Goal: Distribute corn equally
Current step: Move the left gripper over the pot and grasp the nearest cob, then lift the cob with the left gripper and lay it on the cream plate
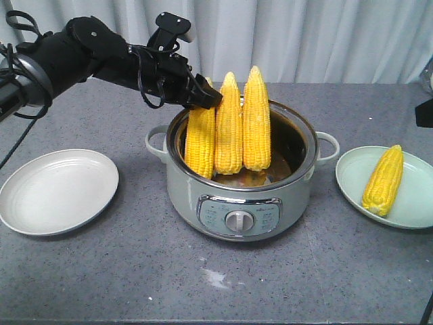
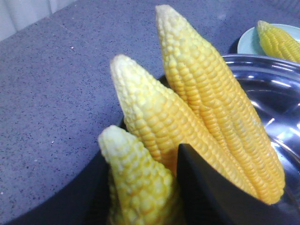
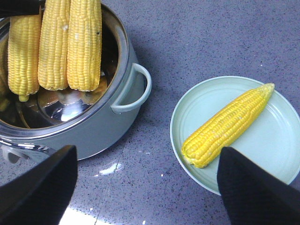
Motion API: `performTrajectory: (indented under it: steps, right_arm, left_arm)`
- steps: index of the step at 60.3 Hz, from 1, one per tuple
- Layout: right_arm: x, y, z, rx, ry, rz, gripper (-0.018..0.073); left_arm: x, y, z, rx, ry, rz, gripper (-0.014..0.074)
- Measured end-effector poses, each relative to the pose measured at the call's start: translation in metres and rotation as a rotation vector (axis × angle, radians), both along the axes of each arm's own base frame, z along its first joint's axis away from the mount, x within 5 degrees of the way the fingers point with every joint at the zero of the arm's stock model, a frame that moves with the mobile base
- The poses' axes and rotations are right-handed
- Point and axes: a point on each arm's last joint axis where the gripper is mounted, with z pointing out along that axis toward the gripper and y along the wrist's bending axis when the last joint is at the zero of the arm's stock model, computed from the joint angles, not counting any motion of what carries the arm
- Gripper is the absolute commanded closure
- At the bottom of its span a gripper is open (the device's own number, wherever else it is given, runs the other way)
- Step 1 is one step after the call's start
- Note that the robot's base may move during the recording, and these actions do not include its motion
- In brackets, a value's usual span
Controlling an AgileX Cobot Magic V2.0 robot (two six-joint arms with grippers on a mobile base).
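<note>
Three corn cobs [image 1: 229,125] stand upright, touching side by side, in a pale cooker pot [image 1: 184,198] on a grey table [image 1: 122,277]; a fourth cob [image 1: 383,180] lies on the green plate [image 1: 353,177] at its right, a white plate [image 1: 57,191] at its left. The left gripper [image 1: 205,96] sits at the tip of the leftmost cob [image 1: 199,145], grip impossible to tell; the right gripper [image 3: 147,187] hovers near the green plate, fingers wide apart.

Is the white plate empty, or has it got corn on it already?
Empty. The white plate shows only bare surface in the front view; the green plate holds one cob.
</note>
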Motion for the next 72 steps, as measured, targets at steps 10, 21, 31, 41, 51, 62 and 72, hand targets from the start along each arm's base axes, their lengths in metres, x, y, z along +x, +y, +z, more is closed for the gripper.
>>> performTrajectory:
  steps: [10,21,31,41,51,62,72]
  right_arm:
    - [0.000,0.000,0.000,0.000,0.000,0.000,-0.0021]
    - [0.000,0.000,0.000,0.000,0.001,0.000,-0.0021]
    - [0.000,0.000,0.000,0.000,0.001,0.000,-0.0021]
    - [0.000,0.000,0.000,0.000,0.001,0.001,-0.0021]
    - [0.000,0.000,0.000,0.000,0.003,0.002,-0.0021]
    - [0.000,0.000,0.000,0.001,0.003,0.002,-0.0021]
    - [0.000,0.000,0.000,0.004,0.003,0.003,-0.0021]
  left_arm:
    - [-0.004,0.001,0.006,0.002,-0.002,-0.011,0.0512]
    - [-0.016,0.005,0.035,-0.018,-0.057,-0.013,0.0511]
    - [-0.035,0.017,0.085,-0.080,-0.122,0.037,0.0507]
    - [-0.048,0.047,0.143,-0.121,-0.206,0.134,0.0503]
    - [-0.058,0.085,0.171,-0.023,-0.196,0.253,0.0503]
    - [-0.058,0.119,0.150,0.168,-0.023,0.370,0.0503]
    - [-0.050,0.139,0.124,0.221,0.097,0.437,0.0503]
